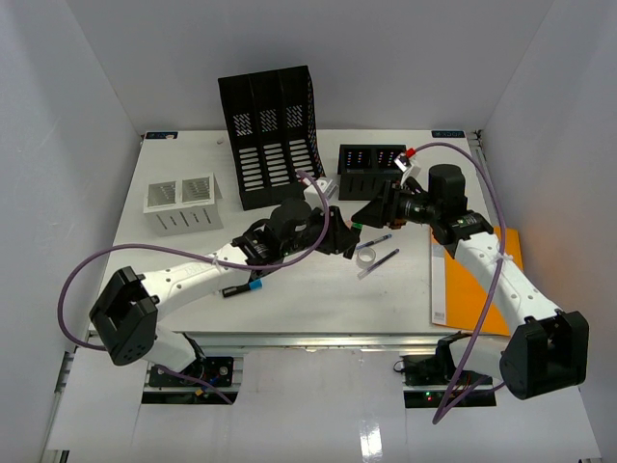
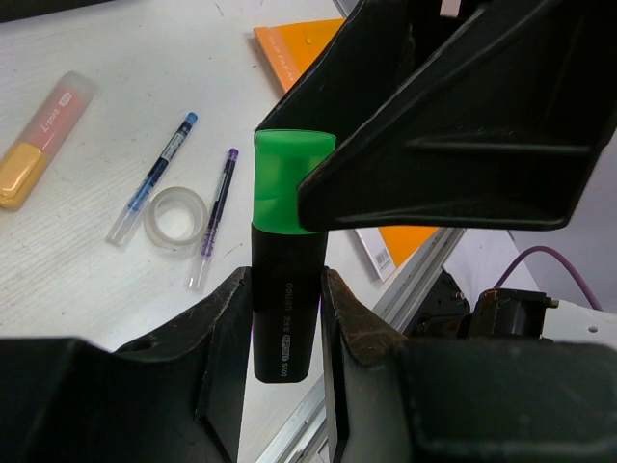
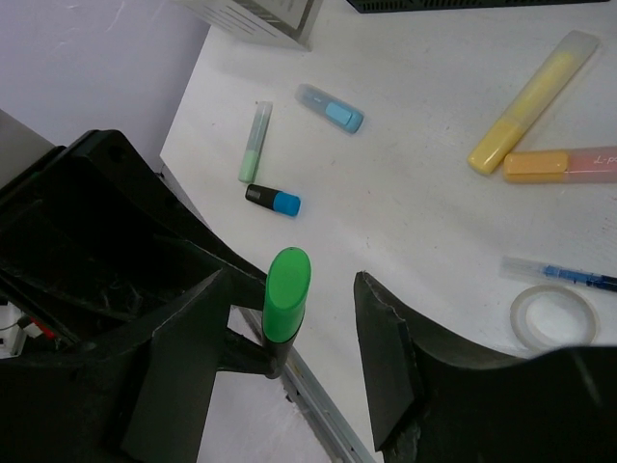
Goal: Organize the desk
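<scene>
A highlighter with a black body and green cap (image 2: 284, 193) is held above the desk (image 1: 193, 260), near its middle. My left gripper (image 2: 286, 289) is shut on the black body, cap pointing away from it. My right gripper (image 3: 294, 289) stands open around the green cap (image 3: 286, 285). The cap lies close to one finger, with a clear gap to the other finger (image 3: 386, 347). In the top view the two grippers meet mid-desk, left gripper (image 1: 339, 239) facing right gripper (image 1: 371, 214).
A tall black file rack (image 1: 272, 130), a white mesh holder (image 1: 183, 204) and a low black organizer (image 1: 371, 171) stand at the back. An orange notebook (image 1: 477, 280) lies right. A tape roll (image 1: 366, 257), pens (image 1: 384, 262) and several highlighters (image 3: 535, 101) lie loose.
</scene>
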